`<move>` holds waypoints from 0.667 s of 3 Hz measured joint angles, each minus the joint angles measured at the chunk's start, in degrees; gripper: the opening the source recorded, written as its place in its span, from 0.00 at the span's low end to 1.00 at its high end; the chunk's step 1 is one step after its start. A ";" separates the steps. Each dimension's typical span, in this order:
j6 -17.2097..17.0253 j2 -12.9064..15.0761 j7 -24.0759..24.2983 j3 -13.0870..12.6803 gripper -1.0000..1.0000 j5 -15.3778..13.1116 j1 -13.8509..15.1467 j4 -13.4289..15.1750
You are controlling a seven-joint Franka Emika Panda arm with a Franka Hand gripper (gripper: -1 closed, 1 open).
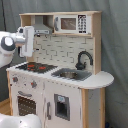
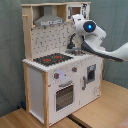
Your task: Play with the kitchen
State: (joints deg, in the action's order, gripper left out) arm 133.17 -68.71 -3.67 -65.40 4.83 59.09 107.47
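The kitchen (image 1: 60, 85) is a white and light-wood toy unit that fills the middle of both exterior views. It has a black-red hob (image 1: 35, 66), a silver sink (image 1: 70, 75), a black faucet (image 1: 83, 59), a grey hood (image 1: 42, 25) and an oven door (image 1: 25, 104). In the first exterior view my gripper (image 1: 27, 41) hangs at the kitchen's left side, above the hob and just below the hood. In the second exterior view the gripper (image 2: 76, 21) is high up in front of the upper shelf, over the sink (image 2: 74, 51), with the hob (image 2: 52, 59) to its left. It touches nothing that I can see.
A toy microwave (image 1: 72, 24) sits on the upper shelf. The tile-patterned back (image 2: 52, 40) stands behind the hob. My white arm (image 2: 107, 47) reaches in from the second exterior view's right. A wooden surface (image 2: 100, 112) lies below and a grey curtain hangs behind.
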 joint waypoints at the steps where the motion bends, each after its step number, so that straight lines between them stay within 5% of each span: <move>1: -2.22 1.64 1.81 -0.73 1.00 2.65 3.64 -3.97; 2: -4.61 3.07 4.71 -1.64 1.00 5.74 6.78 -6.51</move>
State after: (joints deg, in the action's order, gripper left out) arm 128.56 -65.64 1.04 -67.04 10.57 65.87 100.96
